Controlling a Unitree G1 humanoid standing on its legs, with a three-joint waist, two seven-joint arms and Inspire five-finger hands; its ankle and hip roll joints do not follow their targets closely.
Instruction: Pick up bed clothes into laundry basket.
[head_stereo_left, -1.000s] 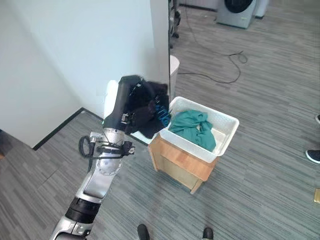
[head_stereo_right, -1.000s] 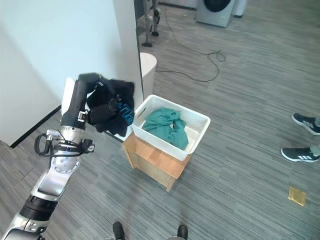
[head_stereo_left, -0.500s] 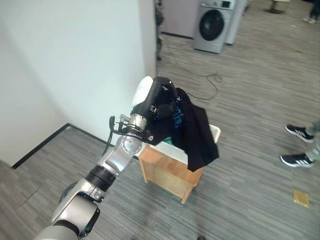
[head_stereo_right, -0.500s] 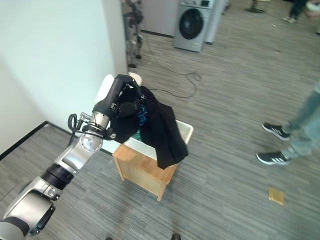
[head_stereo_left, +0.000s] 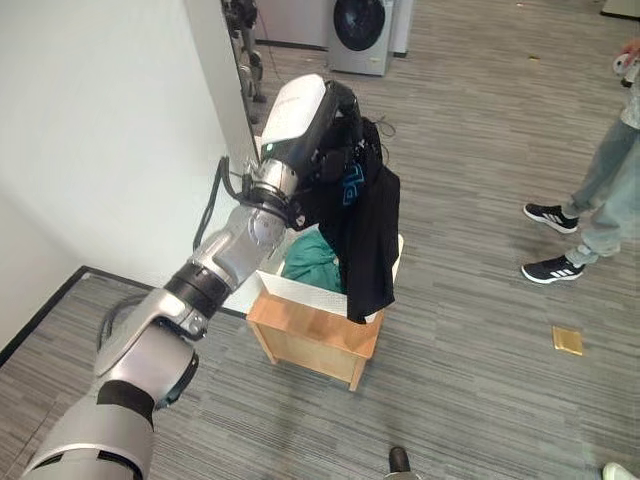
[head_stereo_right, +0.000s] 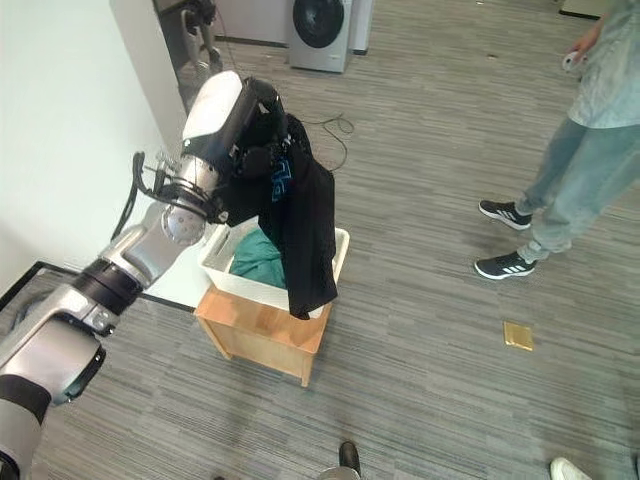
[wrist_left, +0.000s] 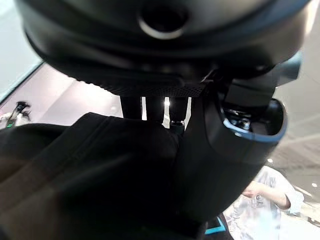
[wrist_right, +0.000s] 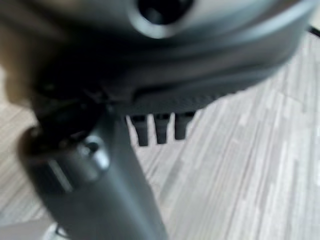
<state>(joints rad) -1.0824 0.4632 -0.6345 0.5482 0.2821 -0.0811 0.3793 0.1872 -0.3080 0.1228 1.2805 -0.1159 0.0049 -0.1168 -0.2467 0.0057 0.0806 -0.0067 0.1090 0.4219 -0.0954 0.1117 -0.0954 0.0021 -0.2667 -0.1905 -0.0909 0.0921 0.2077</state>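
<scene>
1. Left hand is raised high over the white laundry basket, fingers curled round a bunch of the black garment. Left wrist view agrees: dark cloth is bunched against palm and thumb.
2. Garment hangs long from the hand; its lower end drapes past the basket's front rim and reaches the top of the wooden stool. Held high likely so the whole length clears the rim before dropping in.
3. Basket sits on the stool, close to the white wall on the left. The raised seat puts the basket mouth nearer the hand.
4. A green garment already lies inside the basket, so one piece looks done; the black one is not in yet.
5. Right hand: its wrist view has fingers straight and relaxed over bare grey floor, holding nothing. Idle.
6. A person in jeans stands far right, well apart from the basket. A washing machine stands at the far end.
7. Risk, my judgement: the hem hangs outside the front rim, so a straight release could leave the cloth draped over the edge.
</scene>
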